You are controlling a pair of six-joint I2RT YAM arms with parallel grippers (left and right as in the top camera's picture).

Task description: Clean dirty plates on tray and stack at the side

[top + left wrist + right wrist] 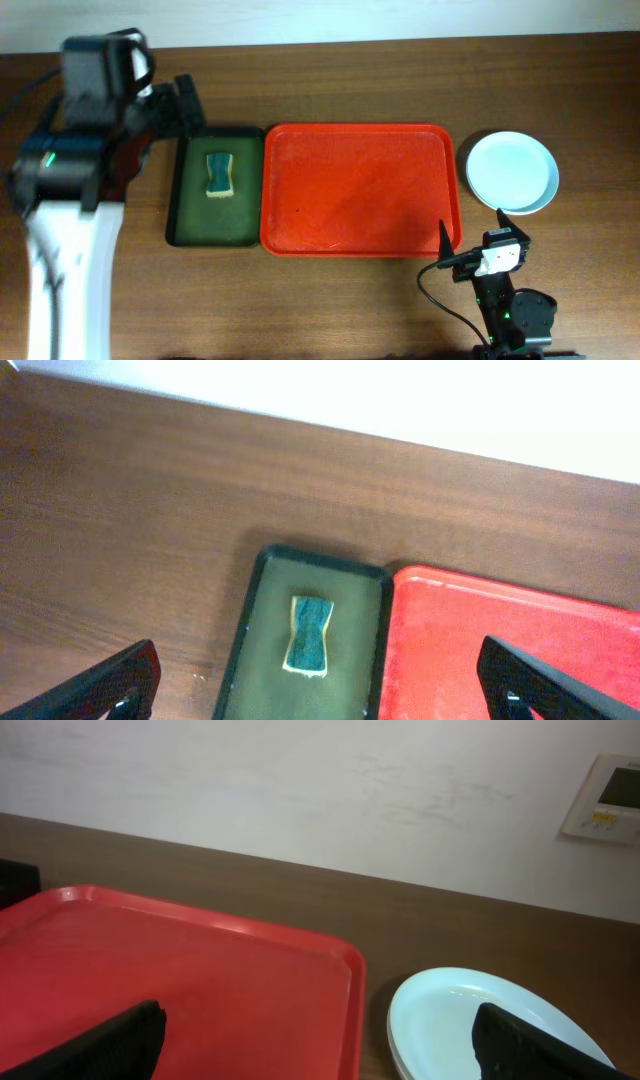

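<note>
The red tray (360, 190) lies in the middle of the table with nothing on it; it also shows in the left wrist view (520, 650) and the right wrist view (180, 980). The plates (512, 172) sit in one stack on the table right of the tray, a pale blue one on top; the stack shows in the right wrist view (470, 1020). No smear shows on the top plate. My left gripper (185, 100) is open and empty at the dark green tray's far left corner. My right gripper (470, 228) is open and empty near the red tray's near right corner.
A dark green tray (215, 190) lies left of the red tray and holds a green and yellow sponge (219, 174), also in the left wrist view (309, 635). The right arm's base (515, 315) stands at the near edge. A wall runs behind the table.
</note>
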